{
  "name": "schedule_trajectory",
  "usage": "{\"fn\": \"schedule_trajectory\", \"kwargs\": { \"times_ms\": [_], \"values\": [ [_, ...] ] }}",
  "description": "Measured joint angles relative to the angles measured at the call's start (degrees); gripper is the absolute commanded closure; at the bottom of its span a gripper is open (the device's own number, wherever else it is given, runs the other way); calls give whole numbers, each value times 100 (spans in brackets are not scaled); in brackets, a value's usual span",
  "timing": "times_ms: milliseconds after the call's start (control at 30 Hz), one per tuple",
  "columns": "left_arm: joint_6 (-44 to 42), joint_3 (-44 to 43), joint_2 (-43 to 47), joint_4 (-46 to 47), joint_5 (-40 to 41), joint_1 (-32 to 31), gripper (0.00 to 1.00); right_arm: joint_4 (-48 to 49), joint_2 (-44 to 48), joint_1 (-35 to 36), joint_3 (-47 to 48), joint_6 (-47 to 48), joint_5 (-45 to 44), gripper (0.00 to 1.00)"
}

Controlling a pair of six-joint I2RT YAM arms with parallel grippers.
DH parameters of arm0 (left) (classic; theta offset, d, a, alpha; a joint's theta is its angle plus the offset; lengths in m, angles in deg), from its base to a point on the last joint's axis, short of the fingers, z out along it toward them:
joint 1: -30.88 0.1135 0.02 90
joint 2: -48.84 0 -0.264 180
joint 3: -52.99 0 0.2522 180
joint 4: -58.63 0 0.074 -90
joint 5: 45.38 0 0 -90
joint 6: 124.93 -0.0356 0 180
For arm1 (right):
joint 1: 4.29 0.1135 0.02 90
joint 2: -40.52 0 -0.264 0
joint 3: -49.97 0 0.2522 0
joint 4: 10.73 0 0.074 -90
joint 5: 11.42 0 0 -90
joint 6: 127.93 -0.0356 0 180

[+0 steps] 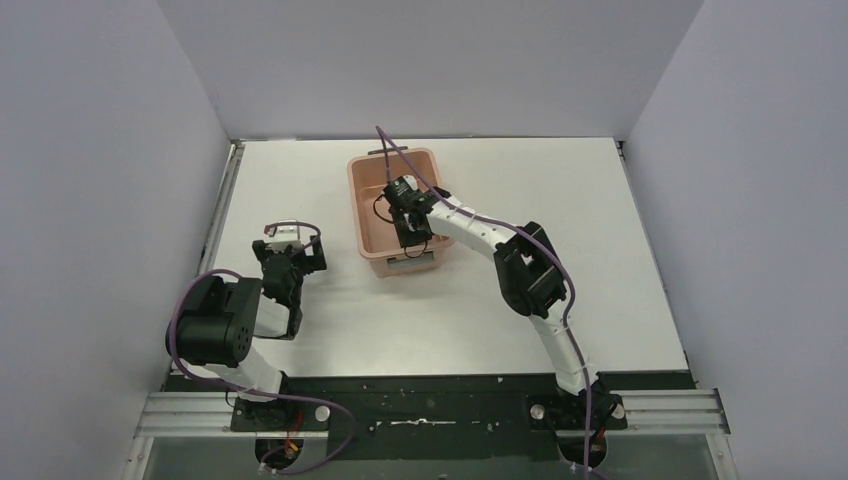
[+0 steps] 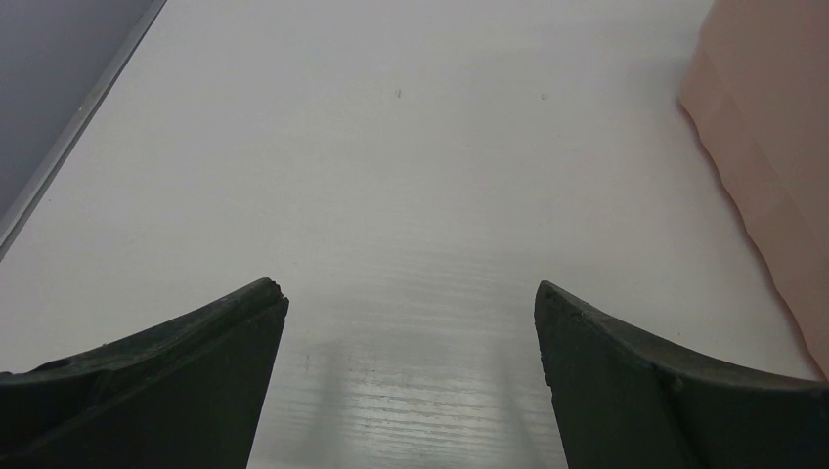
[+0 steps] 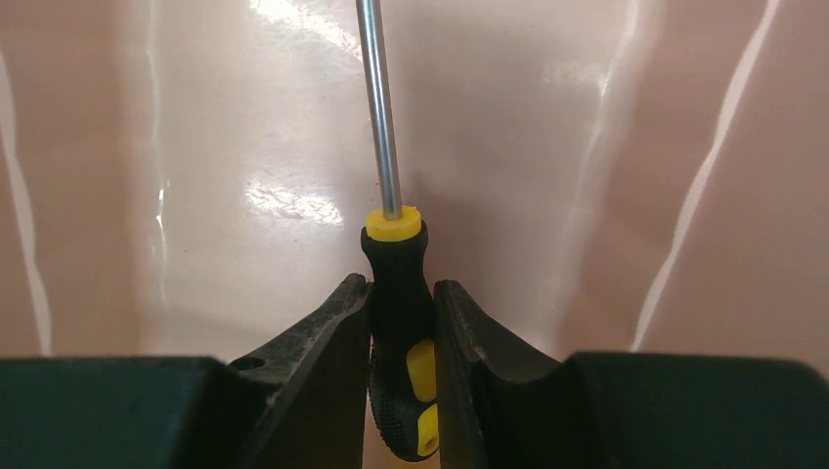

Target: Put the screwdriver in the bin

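arms [image 1: 470, 228]: white links, black joint blocks
cables [image 1: 400, 152]: purple, trailing from bases at the frame's bottom
fingers [image 2: 166, 381]: dark matte wedges

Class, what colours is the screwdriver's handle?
The screwdriver handle is black and yellow; right wrist view shows it best.

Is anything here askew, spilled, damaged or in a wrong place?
Nothing stands out. The right gripper grips the black-and-yellow screwdriver by its handle inside the upright pink plastic bin; the left gripper is open above the white table.
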Motion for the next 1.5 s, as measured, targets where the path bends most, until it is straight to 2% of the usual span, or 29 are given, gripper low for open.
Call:
{"fn": "schedule_trajectory", "kwargs": {
  "times_ms": [133, 167, 367, 533, 600, 633, 667, 700, 800, 900, 967, 1100, 1333, 1500],
  "values": [
    [0, 0, 0, 0, 0, 0, 3, 55, -7, 0, -50, -52, -160, 52],
    [0, 2, 0, 0, -2, 0, 3, 103, -7, 0, -50, -50, -212, 46],
    [0, 0, 0, 0, 0, 0, 3, 166, -11, 0, -24, -81, -369, 42],
    [0, 0, 0, 0, -2, 0, 3, 50, 52, 11, 363, -2, -457, 38],
    [0, 0, 0, 0, -2, 0, 3, 22, 234, 17, 463, 74, -463, 30],
    [0, 0, 0, 0, -2, -2, 3, 20, 398, 26, 479, 133, -463, 22],
    [0, 0, 0, 0, -2, 0, 3, 17, 599, 35, 483, 192, -452, 8],
    [0, 0, 0, 0, -2, 0, 3, 24, 828, 37, 483, 256, -450, 1],
    [0, 2, 0, 0, -2, -2, 3, 238, 1709, 9, 238, 487, -450, 0],
    [0, 0, 0, 0, -2, -2, 3, 769, 3042, -142, -632, 702, -431, 0],
    [2, 0, 0, 0, -2, 0, 3, 1204, 3871, -463, -1377, 780, -358, 0],
    [0, 0, 0, 0, 0, 0, 3, 2092, 5200, -1644, -3189, 909, -442, 0],
    [0, 0, 0, 0, 0, 0, 3, 3027, 5917, -3206, -5982, 813, -70, 0],
    [0, 0, 0, 0, -2, 0, 3, 3598, 6225, -3764, -7473, 721, 61, 0]
  ]
}}
